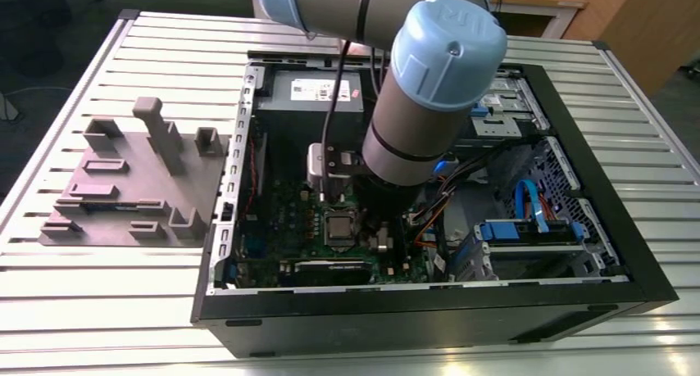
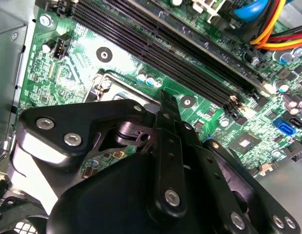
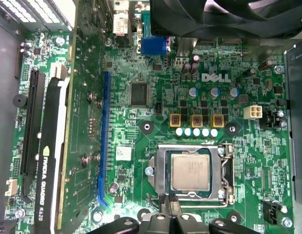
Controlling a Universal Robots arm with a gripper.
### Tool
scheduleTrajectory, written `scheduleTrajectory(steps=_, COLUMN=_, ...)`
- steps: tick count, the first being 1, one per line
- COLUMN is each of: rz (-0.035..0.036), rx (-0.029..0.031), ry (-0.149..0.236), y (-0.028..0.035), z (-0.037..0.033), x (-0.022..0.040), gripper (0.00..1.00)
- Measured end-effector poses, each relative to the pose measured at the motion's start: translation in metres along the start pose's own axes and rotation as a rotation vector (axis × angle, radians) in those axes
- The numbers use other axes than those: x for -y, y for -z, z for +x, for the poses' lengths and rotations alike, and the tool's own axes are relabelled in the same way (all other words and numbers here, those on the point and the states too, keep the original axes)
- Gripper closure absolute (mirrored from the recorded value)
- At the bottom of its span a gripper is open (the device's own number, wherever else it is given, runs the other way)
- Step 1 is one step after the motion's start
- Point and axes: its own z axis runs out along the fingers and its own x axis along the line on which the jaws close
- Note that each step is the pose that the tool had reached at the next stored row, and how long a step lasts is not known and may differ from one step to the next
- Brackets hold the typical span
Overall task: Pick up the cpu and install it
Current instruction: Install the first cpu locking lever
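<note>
Silvery metal, flat and square with a pale tan rim, marks the cpu (image 3: 190, 170), which is seated inside the silver-framed socket (image 3: 160, 170) on the glossy green circuit board (image 3: 156, 63). A long blue slot (image 3: 103, 126) and a matte black expansion card (image 3: 48, 161) are seen beside it, and ridged black memory slots (image 2: 156, 44) are seen in the second wrist view.

The gripper (image 3: 170, 200), made of black angular links joined by bright screws, is poised just beside the socket's edge. Its fingers (image 2: 165, 126) are pressed together and nothing is held between them. Whether the tips touch the board cannot be told.

In the exterior view, the rounded grey and pale blue arm (image 1: 438, 89) is lowered into the open black case (image 1: 438, 310). The case stands on a ribbed metal table (image 1: 65, 294) beside a grey moulded plate (image 1: 131, 188).
</note>
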Motion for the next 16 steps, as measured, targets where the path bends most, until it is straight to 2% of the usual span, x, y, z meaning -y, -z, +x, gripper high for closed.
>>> scheduleTrajectory(steps=4, rz=0.0001, rx=-0.0001, ry=0.000, y=-0.0007, z=0.0001, x=0.0033, gripper=0.89)
scheduleTrajectory(steps=11, rz=0.0001, rx=-0.0003, ry=0.000, y=-0.0055, z=0.0001, x=0.0044, gripper=0.89)
scheduleTrajectory(steps=16, rz=0.0000, rx=-0.0001, ry=0.001, y=-0.0060, z=0.0000, x=0.0050, gripper=0.89)
